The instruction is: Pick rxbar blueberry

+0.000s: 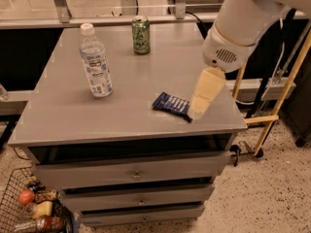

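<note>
White rounded arm (pixel 252 13), vent holes (pixel 226 56), tan ring (pixel 238 40), cream tapered hand (pixel 198 109) right of centre

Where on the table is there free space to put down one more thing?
Free: the front-left of the table, before the water bottle, and the middle between bottle, can and snack bar. Crowded: the front-right corner, where the gripper hangs beside the snack bar.
</note>
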